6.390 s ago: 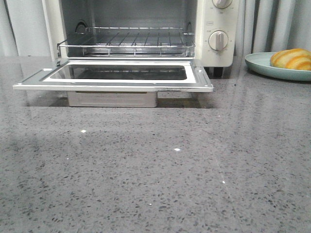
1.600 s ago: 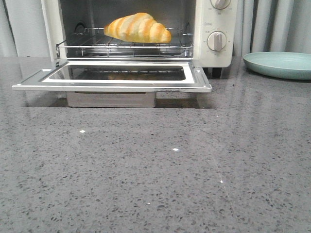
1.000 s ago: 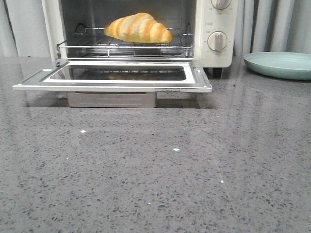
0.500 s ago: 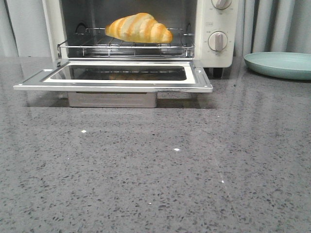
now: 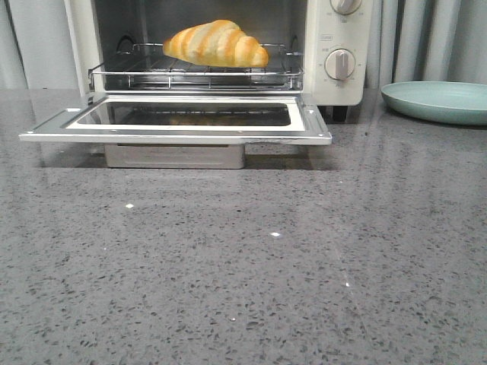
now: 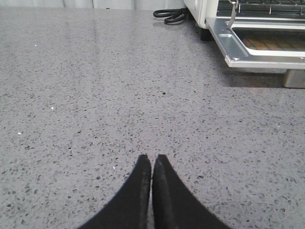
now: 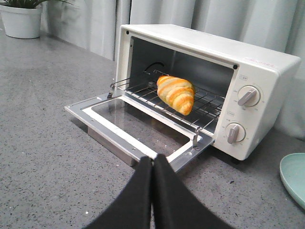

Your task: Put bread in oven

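The bread (image 5: 217, 43), a golden-orange striped roll, lies on the wire rack (image 5: 198, 74) inside the cream-white oven (image 5: 338, 46); it also shows in the right wrist view (image 7: 175, 93). The oven's glass door (image 5: 183, 122) is dropped open flat. No gripper shows in the front view. My left gripper (image 6: 152, 161) is shut and empty over bare counter, to the left of the oven door (image 6: 257, 43). My right gripper (image 7: 153, 160) is shut and empty, held back from the door's front edge (image 7: 143, 129).
A pale green plate (image 5: 437, 100) sits empty to the right of the oven, its rim in the right wrist view (image 7: 293, 176). A black cord (image 6: 171, 14) lies beside the oven. A white plant pot (image 7: 21, 20) stands far left. Grey speckled counter (image 5: 243, 258) lies in front.
Early on the bread lay on the green plate and the rack was bare; now it lies on the rack and the plate is empty. Over the last second nothing has moved.
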Controlling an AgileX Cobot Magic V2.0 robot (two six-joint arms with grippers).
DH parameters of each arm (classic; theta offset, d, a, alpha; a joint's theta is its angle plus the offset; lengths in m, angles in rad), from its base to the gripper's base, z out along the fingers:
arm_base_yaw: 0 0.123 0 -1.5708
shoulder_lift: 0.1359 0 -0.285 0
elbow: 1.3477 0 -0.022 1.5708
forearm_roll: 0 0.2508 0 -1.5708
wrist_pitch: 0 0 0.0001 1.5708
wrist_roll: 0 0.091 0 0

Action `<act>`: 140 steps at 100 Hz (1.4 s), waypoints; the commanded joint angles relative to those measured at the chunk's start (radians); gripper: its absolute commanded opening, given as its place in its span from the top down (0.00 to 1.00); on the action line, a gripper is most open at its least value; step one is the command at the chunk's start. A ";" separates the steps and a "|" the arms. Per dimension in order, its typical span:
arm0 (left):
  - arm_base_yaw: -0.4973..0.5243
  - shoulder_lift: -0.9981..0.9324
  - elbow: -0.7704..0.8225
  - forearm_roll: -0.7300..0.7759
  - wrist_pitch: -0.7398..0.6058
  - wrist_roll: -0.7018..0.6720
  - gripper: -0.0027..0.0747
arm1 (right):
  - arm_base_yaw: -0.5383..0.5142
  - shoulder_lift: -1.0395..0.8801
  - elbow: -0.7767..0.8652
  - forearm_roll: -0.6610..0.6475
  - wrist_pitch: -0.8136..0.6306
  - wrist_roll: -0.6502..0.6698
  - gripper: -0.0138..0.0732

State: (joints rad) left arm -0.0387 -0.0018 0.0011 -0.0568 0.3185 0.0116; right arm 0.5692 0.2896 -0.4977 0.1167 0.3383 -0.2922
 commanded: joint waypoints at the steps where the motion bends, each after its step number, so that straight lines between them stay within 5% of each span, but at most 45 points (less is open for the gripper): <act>1: 0.004 -0.028 0.023 -0.009 -0.072 -0.012 0.99 | -0.007 0.008 -0.024 -0.002 -0.080 0.001 0.91; 41: 0.004 -0.028 0.023 -0.009 -0.072 -0.012 0.99 | -0.026 -0.005 0.107 -0.026 -0.135 0.001 0.91; 56: 0.004 -0.028 0.023 -0.009 -0.072 -0.012 0.99 | -0.151 -0.022 0.320 -0.064 -0.475 0.019 0.91; 66: 0.004 -0.028 0.023 -0.009 -0.072 -0.012 0.99 | -0.282 -0.030 0.428 -0.136 -0.604 0.158 0.91; 79: 0.004 -0.028 0.023 -0.009 -0.072 -0.012 0.99 | -0.418 -0.062 0.494 -0.248 -0.513 0.360 0.91; 109: 0.004 -0.028 0.023 -0.009 -0.072 -0.012 0.99 | -0.562 -0.323 0.533 -0.248 -0.196 0.365 0.91; 140: 0.004 -0.026 0.023 -0.009 -0.072 -0.012 0.99 | -0.568 -0.316 0.533 -0.244 -0.019 0.365 0.91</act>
State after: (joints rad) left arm -0.0387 -0.0018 0.0011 -0.0568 0.3229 0.0078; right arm 0.0090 -0.0076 0.0105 -0.1181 0.3363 0.0690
